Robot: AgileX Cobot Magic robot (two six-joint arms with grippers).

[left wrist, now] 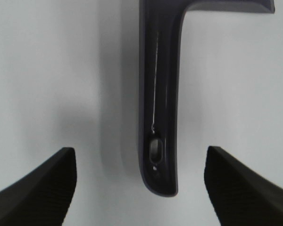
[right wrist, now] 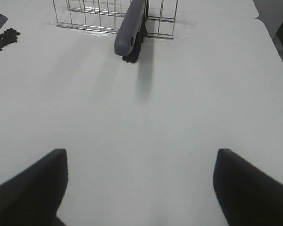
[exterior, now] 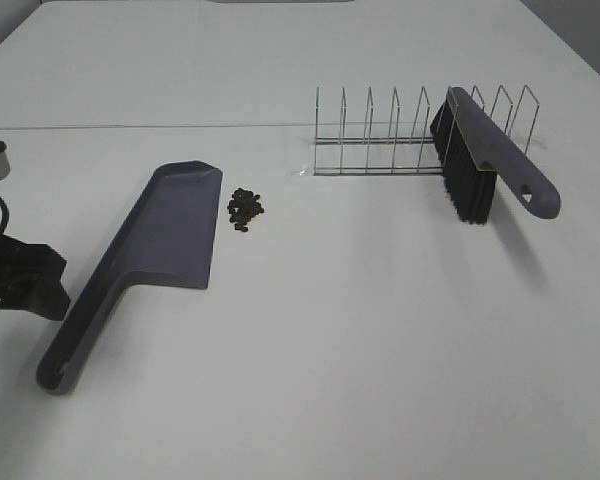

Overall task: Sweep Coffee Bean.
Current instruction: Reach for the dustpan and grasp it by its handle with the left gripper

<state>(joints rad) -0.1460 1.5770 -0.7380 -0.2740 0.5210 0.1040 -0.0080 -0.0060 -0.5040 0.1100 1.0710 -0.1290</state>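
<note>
**Beans heaped by the dustpan, both hands wide and empty**

The small heap of tiny dark brown oval coffee beans (exterior: 245, 210) lies on the white table (exterior: 380, 350), just beside the open mouth of the long grey plastic dustpan (exterior: 150, 260). It is well apart from the left hand (exterior: 25, 280), which sits down at the handle end of that pan.

The left wrist view shows what the high camera cannot. The left hand's two dark fingers (left wrist: 42, 188) are spread wide, and the handle tip lies between them, touching neither. The beans do not appear in that view.

The right hand (right wrist: 140, 151) is missing from the high view. Its own camera shows it spread and holding nothing, with the beans far off at the edge of the frame. The grey-handled black-bristled brush (right wrist: 132, 28) leans in the thin wire rack (right wrist: 89, 12) ahead.

The beans are packed close in one clump, and too small to count.
</note>
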